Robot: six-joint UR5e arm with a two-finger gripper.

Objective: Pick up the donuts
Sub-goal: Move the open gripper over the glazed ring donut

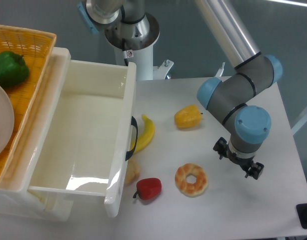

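The donut (191, 180) is a golden-orange ring with pale cream patches and a centre hole. It lies flat on the white table near the front, by itself. My gripper (238, 159) points down at the table to the right of the donut, a short gap away and not touching it. The wrist hides most of it from above. Its black fingers (254, 170) stick out on either side, spread apart, with nothing between them.
A red pepper (149, 188) lies left of the donut, with a tan bun (131, 171) by the white bin (83, 125). A banana (145, 133) and a yellow pepper (188, 117) lie further back. An orange basket (23, 37) holds a green pepper (8, 69).
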